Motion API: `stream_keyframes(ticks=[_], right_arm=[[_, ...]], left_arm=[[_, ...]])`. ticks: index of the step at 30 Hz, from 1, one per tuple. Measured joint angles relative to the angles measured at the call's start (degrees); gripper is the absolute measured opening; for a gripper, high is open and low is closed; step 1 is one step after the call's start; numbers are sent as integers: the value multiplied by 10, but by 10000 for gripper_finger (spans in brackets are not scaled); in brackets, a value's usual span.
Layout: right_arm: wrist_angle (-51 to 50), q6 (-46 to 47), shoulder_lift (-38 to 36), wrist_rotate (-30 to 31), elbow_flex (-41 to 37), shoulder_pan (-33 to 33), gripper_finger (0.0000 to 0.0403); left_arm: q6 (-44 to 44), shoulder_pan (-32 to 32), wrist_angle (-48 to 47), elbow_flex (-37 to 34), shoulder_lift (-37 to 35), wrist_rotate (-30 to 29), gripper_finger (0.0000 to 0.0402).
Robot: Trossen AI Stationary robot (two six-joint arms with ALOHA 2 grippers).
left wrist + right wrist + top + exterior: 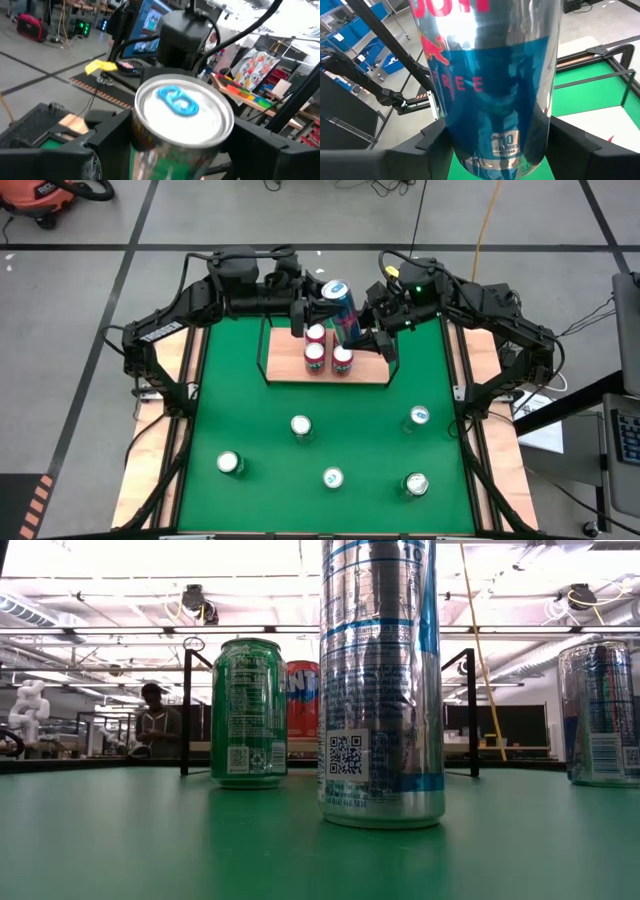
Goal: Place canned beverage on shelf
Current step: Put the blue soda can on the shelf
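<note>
Floor: grey concrete, crossed by dark lines, surrounding the counter on all sides.
Shop vacuum: orange and black, far left corner, with black hose.
Cable: yellow, trailing across the far floor.
Hazard strip: orange and black, near left.
Paper: white sheets, right of the counter.
Ceiling lights: bright overhead panels above exposed ducts and beams.
Person: far left of the room, dark top.
Monitor: lit blue screen, right side.
Storage bins: blue, stacked on racks.
Poster: colourful, leaning at right.
</note>
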Motion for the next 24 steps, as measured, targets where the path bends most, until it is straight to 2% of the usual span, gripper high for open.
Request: stream_keyframes(ticks=[8, 11, 14, 19, 24], right_arm=[[-16, 1, -1, 9, 0, 0, 243], [-18, 1, -1, 9, 0, 0, 243], [-18, 1, -1, 9, 0, 0, 243], [-27, -1, -1, 12, 0, 0, 244], [-32, -1, -1, 12, 0, 0, 244]], left_arm=[[17, 2, -23, 0, -4, 0, 246], [18, 2, -22, -1, -4, -1, 238], [17, 2, -21, -1, -4, -8, 248], [19, -3, -14, -1, -5, -34, 289], [15, -2, -8, -1, -6, -29, 298]])
